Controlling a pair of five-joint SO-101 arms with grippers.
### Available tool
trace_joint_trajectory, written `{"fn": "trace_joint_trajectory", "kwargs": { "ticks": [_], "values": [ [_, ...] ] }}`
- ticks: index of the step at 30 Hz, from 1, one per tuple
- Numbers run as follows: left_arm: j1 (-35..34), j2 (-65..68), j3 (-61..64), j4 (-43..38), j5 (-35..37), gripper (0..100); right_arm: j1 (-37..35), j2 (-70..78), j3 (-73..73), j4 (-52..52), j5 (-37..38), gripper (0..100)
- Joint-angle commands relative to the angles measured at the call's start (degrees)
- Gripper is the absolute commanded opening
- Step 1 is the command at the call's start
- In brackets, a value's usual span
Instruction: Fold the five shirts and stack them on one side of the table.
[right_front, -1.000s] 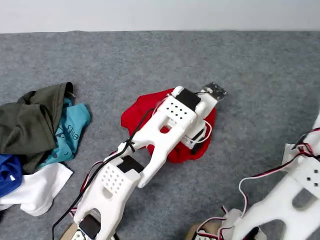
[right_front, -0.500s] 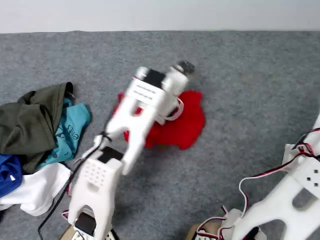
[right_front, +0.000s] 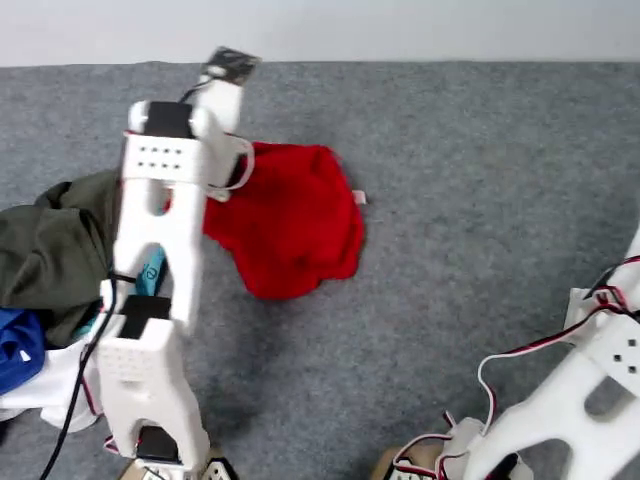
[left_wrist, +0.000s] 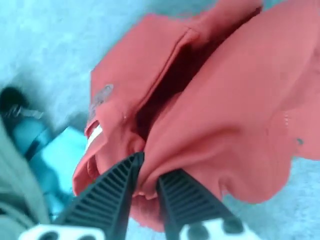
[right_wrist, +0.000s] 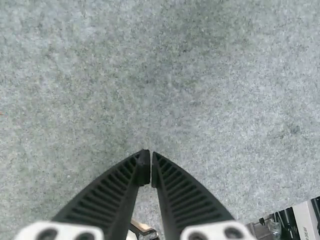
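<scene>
The red shirt (right_front: 292, 222) lies crumpled left of the table's middle, one edge lifted toward the left. My left gripper (left_wrist: 149, 170) is shut on a fold of that red shirt (left_wrist: 225, 115); in the high view this arm (right_front: 170, 170) stands at the shirt's left edge. A pile of shirts sits at the far left: a dark olive one (right_front: 50, 250), a teal one (right_front: 150, 268), a blue one (right_front: 18, 350) and a white one (right_front: 60, 385). My right gripper (right_wrist: 150, 167) is shut with nothing in it, above bare grey carpet; its arm (right_front: 570, 400) is at the lower right.
Grey carpet (right_front: 480, 170) covers the table, with open room across the middle and right. A pale wall runs along the far edge (right_front: 400, 30). Loose cables (right_front: 500, 365) hang by the right arm's base.
My left arm has swung left and toward the far edge, dragging the red shirt with it toward the pile and spreading it somewhat. The right arm has stayed still.
</scene>
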Motion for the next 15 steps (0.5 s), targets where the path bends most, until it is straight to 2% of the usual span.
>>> {"fn": "trace_joint_trajectory", "kwargs": {
  "ticks": [1, 8, 15],
  "values": [
    [-3.60, -3.69, 1.19, -0.62, -0.35, 1, 0.40, -0.13, -2.29, 2.07, 0.44, 2.5],
    [-4.22, -5.01, -0.75, 0.44, -0.35, 20, 0.40, -0.57, -2.29, 2.15, 0.70, 2.8],
    [-2.02, -11.08, -10.95, 1.58, -0.35, 21, 0.40, -0.57, -2.29, 2.24, 0.70, 2.8]
  ]
}}
